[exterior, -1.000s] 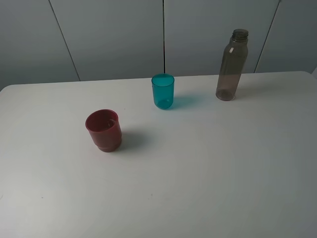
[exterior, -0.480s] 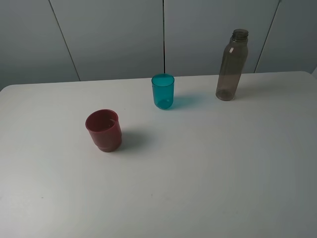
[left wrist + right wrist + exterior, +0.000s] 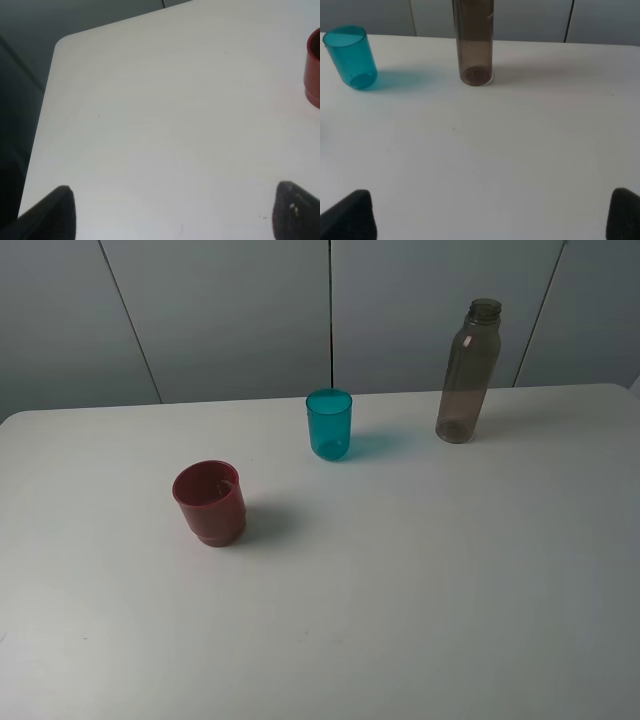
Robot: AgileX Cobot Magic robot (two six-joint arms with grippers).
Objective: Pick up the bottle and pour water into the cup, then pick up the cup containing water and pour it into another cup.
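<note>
Bottle [image 3: 468,375]: tall, translucent smoky grey-brown plastic, narrow threaded neck, no cap. It stands upright at the far right of the white surface, close to the rear edge. In the right wrist view [image 3: 474,42] only its lower body and base show.

Cup [image 3: 329,425]: small translucent teal-blue tumbler with slightly tapered sides, upright, mouth open upward, near the rear edge at centre. It stands well apart from the bottle, to its left [image 3: 351,57].

Another cup [image 3: 209,503]: squat, opaque dark red, stepped narrower base, wider than the teal one. It stands upright, nearer the front and left of the teal cup, touching nothing. Contents cannot be determined.
</note>
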